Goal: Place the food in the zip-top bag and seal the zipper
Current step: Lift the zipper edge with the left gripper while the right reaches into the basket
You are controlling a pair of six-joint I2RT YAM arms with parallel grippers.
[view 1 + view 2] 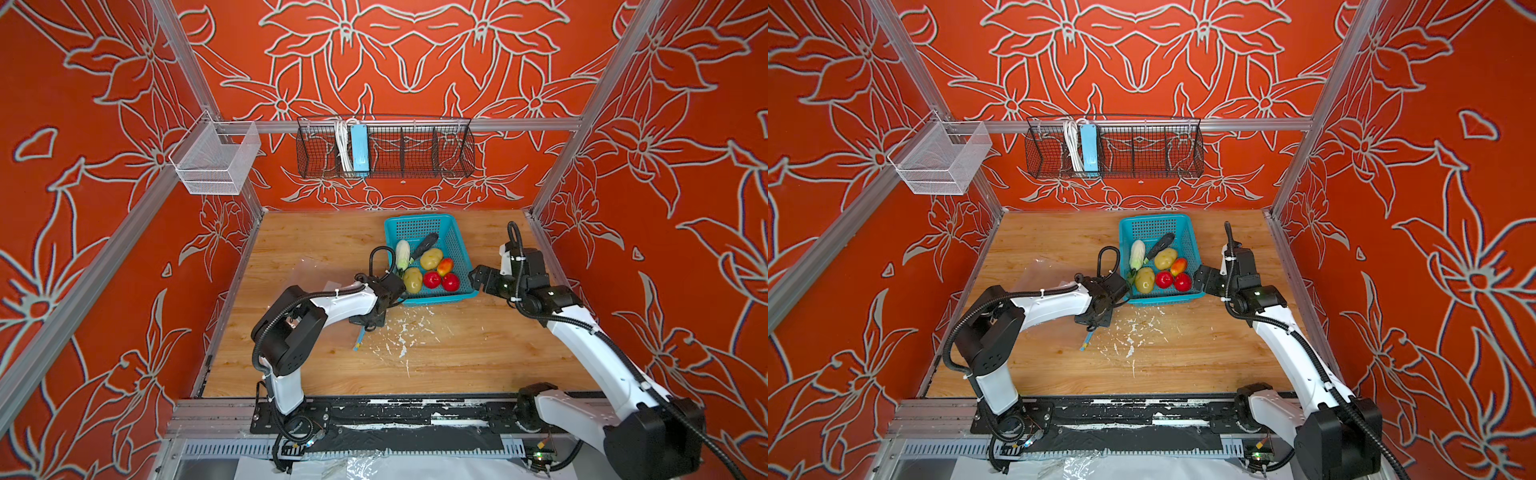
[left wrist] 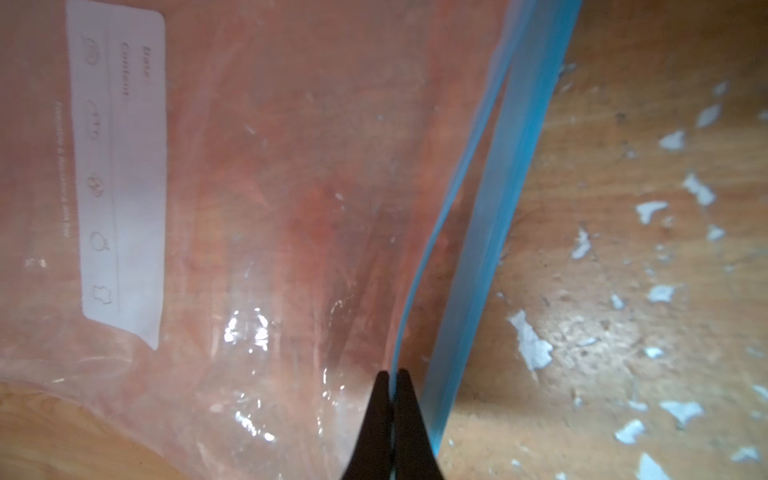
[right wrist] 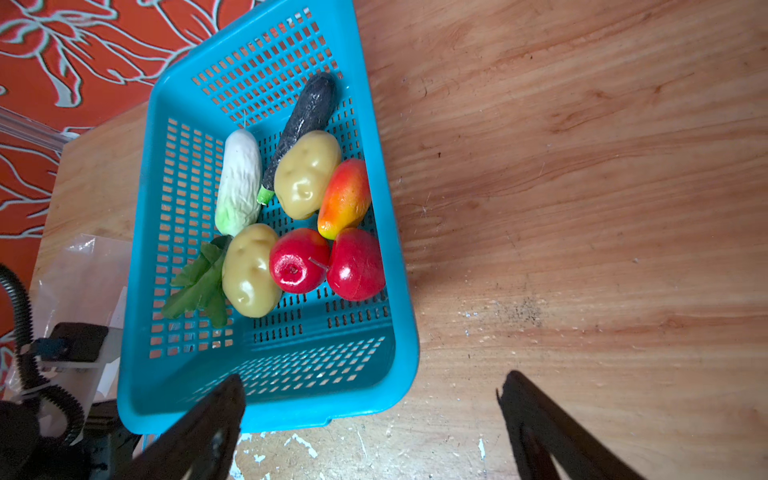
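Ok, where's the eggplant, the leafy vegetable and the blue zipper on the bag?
eggplant (image 3: 311, 110), right wrist view, middle of its dark body.
leafy vegetable (image 3: 239, 183), right wrist view, its white middle.
zipper (image 2: 496, 208), left wrist view, middle of the wide blue strip.

Bright, even light fills both top views; the wall pattern shows colour fringes near the picture edges. Soft shadows lie on the wooden table. The left wrist view is blurred, with white glare spots on the zip-top bag. The right wrist view is sharper; the teal basket shades the wood beside it.
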